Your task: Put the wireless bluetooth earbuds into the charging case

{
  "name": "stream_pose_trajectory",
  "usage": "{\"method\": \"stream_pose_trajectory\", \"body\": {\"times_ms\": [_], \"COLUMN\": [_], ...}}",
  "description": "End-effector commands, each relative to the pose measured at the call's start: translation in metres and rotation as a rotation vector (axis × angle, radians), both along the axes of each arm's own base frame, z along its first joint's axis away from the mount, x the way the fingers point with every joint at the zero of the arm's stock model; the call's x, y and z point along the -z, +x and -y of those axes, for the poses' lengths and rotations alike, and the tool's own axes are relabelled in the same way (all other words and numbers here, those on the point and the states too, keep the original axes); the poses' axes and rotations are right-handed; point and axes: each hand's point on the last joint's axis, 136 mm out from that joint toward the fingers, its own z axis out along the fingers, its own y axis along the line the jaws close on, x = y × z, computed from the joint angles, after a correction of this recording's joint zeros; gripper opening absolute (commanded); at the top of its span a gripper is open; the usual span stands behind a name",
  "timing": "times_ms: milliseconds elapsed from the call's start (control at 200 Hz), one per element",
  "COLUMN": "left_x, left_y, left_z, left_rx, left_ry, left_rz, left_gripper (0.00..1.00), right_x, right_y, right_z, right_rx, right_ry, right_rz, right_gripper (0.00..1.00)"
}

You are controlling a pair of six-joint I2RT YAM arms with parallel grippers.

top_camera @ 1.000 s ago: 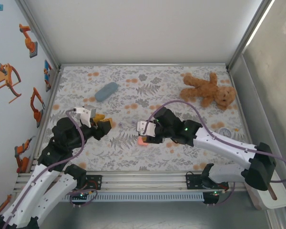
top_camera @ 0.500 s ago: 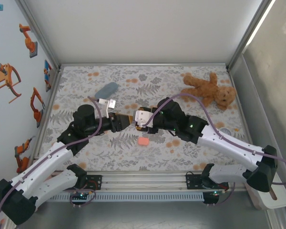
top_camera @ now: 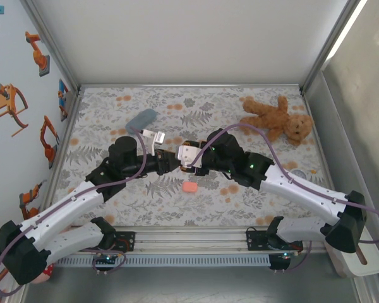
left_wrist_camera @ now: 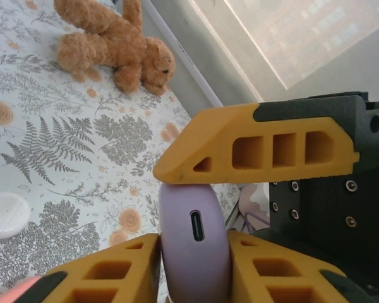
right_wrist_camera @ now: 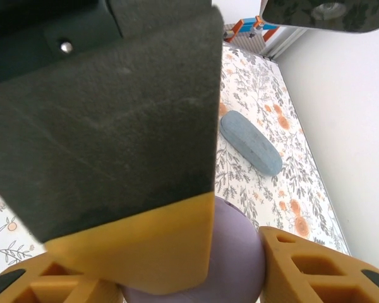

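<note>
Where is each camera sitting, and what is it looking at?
Top external: high above and behind the arms, looking down at the flowery table; both arms show, left gripper and right gripper tip to tip mid-table.
Left wrist: on the left arm, facing the teddy bear; its yellow fingers flank the lilac case.
Right wrist: on the right arm, facing the blue-grey case; its yellow fingers sit low.
Shared: both wrist views show the lilac case.
</note>
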Motion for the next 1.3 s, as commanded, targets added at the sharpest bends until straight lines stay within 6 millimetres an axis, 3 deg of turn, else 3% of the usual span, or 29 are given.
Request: {"method": "stream_pose_trajectory", "body": {"times_ms": [0, 110, 240, 356, 566, 886, 1197, 1297], "left_x": [-0.021, -0.018, -0.017, -0.015, -0.025, -0.035, -0.024, -0.026], "left_y": [0.001, 0.004, 0.01, 0.015, 0.023, 0.018, 0.006, 0.006], "left_z": [0.001, -0.002, -0.012, -0.029, -0.054, -0.087, -0.094, -0.096], "left_rx": [-0.007, -0.034, -0.112, -0.21, -0.351, -0.519, -0.573, -0.592], "left_ry": [-0.028, -0.015, -0.007, 0.014, -0.095, -0.354, -0.497, -0.487], "left_rz": [0.044, 0.024, -0.023, -0.077, -0.243, -0.579, -0.875, -0.885], "left_gripper": [0.24, 0.17, 0.12, 0.08, 0.05, 0.0, 0.0, 0.0], "right_x": [-0.016, -0.017, -0.021, -0.026, -0.032, -0.038, -0.052, -0.054], "right_y": [0.006, 0.007, 0.003, 0.002, 0.002, 0.005, -0.003, -0.007], "right_z": [-0.002, -0.002, 0.005, 0.019, 0.026, -0.002, -0.032, -0.038], "right_rx": [0.017, 0.021, 0.025, 0.05, 0.072, 0.012, -0.111, -0.149], "right_ry": [0.023, 0.017, 0.027, 0.037, 0.085, 0.118, 0.206, 0.215], "right_rz": [0.041, 0.038, 0.049, 0.089, 0.176, 0.395, 0.457, 0.447], "right_gripper": [0.42, 0.48, 0.79, 0.88, 0.88, 0.87, 0.87, 0.79]}}
